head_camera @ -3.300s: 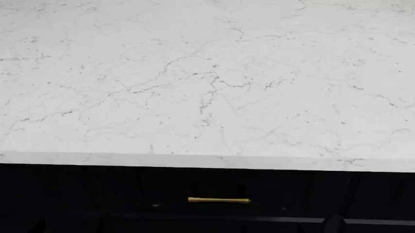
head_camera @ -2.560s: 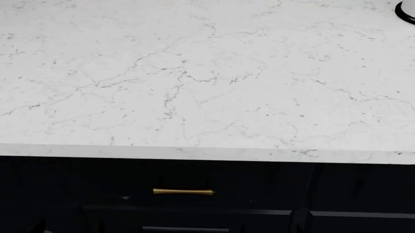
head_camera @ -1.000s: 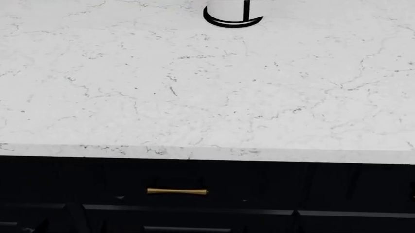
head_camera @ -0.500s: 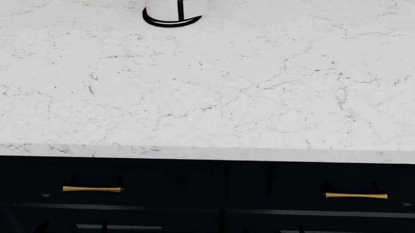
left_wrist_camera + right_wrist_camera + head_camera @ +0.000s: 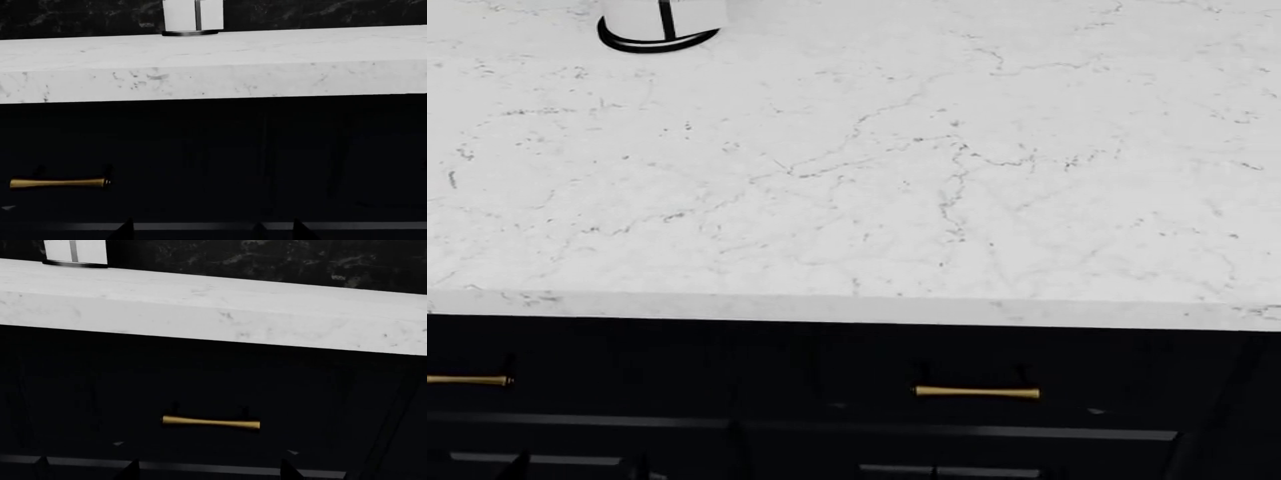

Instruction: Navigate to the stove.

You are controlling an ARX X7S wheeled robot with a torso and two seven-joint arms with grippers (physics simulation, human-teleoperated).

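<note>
The stove is out of view in every frame. I face a white grey-veined marble countertop (image 5: 894,170) over dark navy cabinet fronts (image 5: 827,360). In the left wrist view, my left gripper (image 5: 212,234) shows only as dark fingertips spread apart in front of the cabinet, nothing between them. In the right wrist view, my right gripper (image 5: 208,473) likewise shows two dark tips wide apart and empty, below a brass handle (image 5: 211,422).
A white container on a black round base (image 5: 661,20) stands at the back left of the counter; it also shows in the left wrist view (image 5: 193,17) and the right wrist view (image 5: 75,252). Brass drawer handles (image 5: 977,392) sit below the counter edge. A dark marbled backsplash (image 5: 267,260) lies behind.
The head view has slid rightward along the counter: the white container entered at the right and drifted to the top left, and a second brass handle came in from the right.
</note>
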